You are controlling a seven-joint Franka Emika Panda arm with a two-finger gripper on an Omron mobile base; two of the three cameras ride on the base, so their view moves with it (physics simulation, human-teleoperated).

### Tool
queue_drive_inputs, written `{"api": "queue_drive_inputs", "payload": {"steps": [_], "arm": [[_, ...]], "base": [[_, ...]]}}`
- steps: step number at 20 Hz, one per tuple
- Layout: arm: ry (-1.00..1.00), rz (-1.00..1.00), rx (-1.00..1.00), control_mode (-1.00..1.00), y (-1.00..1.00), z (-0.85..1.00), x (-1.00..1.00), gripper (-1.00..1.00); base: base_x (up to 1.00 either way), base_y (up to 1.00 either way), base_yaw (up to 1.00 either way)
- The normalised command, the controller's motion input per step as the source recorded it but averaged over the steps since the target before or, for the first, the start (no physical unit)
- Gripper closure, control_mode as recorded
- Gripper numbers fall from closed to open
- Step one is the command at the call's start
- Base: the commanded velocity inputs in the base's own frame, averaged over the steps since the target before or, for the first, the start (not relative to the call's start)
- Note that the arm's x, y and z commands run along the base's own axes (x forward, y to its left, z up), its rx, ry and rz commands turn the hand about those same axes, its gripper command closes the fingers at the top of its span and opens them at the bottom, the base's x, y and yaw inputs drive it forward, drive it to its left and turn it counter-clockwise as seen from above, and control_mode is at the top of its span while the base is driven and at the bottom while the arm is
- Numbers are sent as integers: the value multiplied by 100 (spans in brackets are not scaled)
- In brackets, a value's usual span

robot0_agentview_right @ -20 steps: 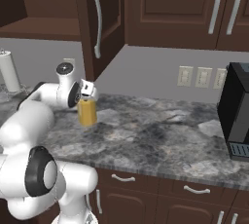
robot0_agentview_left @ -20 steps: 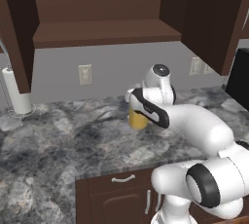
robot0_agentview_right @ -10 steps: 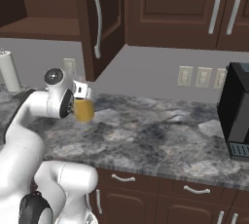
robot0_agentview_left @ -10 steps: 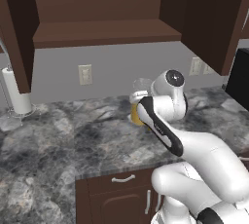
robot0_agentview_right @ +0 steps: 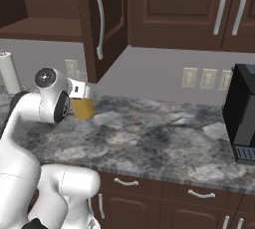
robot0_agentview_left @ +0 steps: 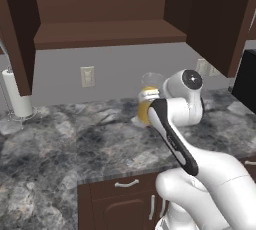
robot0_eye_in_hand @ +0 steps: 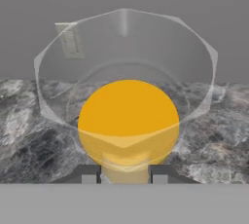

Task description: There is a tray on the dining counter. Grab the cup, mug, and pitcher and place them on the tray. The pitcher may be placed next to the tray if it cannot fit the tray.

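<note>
The pitcher (robot0_agentview_left: 145, 106) is a clear glass cylinder with orange-yellow liquid filling most of it. It is held just above the grey marbled counter (robot0_agentview_left: 75, 144) close to the back wall. In the hand view the pitcher (robot0_eye_in_hand: 127, 121) is very near, and my gripper (robot0_eye_in_hand: 124, 174) has its two dark fingertips (robot0_eye_in_hand: 90, 174) pressed against either side of the handle. In the right base view the hand reaches the pitcher (robot0_agentview_right: 82, 107) from the left. The tray, cup and mug are out of view.
An open wall cabinet (robot0_agentview_left: 105, 34) hangs over the pitcher, its door (robot0_agentview_right: 99, 24) swung out. A paper towel roll (robot0_agentview_left: 20, 96) stands at the far left and a black coffee machine (robot0_agentview_right: 242, 116) at the right. A wall outlet (robot0_agentview_left: 87, 76) sits behind.
My wrist has drawn back toward my base with the pitcher. The fingers are closed on its handle. The pitcher has been lifted off the counter.
</note>
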Motion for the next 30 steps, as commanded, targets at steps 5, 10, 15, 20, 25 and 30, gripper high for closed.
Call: {"api": "queue_drive_inputs", "payload": {"steps": [5,10,15,20,25,30], "arm": [[0,0,0,-100,-1,52,-27,100],[0,0,0,-100,0,32,-31,100],[0,0,0,-100,0,37,-16,100],[0,2,0,-100,0,31,-15,100],[0,2,0,-100,0,13,-24,100],[0,1,0,-100,0,1,-21,100]], "base": [[0,0,0],[0,0,0],[0,0,0],[0,0,0],[0,0,0],[0,0,0]]}}
